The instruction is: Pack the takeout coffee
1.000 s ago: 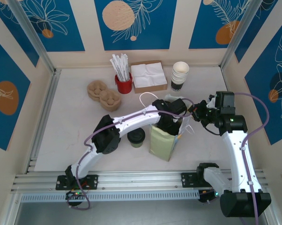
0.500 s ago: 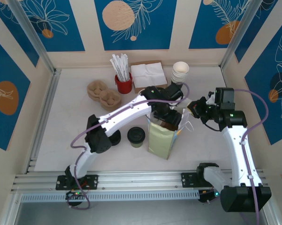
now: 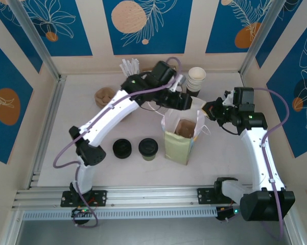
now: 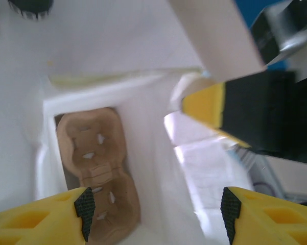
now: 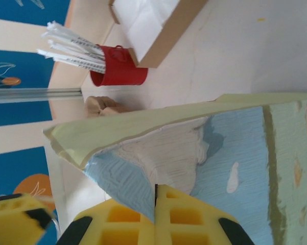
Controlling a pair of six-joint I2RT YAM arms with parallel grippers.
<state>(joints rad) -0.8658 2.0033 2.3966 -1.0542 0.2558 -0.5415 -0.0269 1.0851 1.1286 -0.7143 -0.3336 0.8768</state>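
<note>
White table: left gripper gapes empty above the paper bag; right gripper pinches its rim; takeout coffee at its 9 o'clock.

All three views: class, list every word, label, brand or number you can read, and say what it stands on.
None can be read.
The wrapped straws carry dark print marks, too small and blurred to read.
The paper bag bears pictures, no letters.
The stack of cream cups has a dark band, no legible text.
</note>
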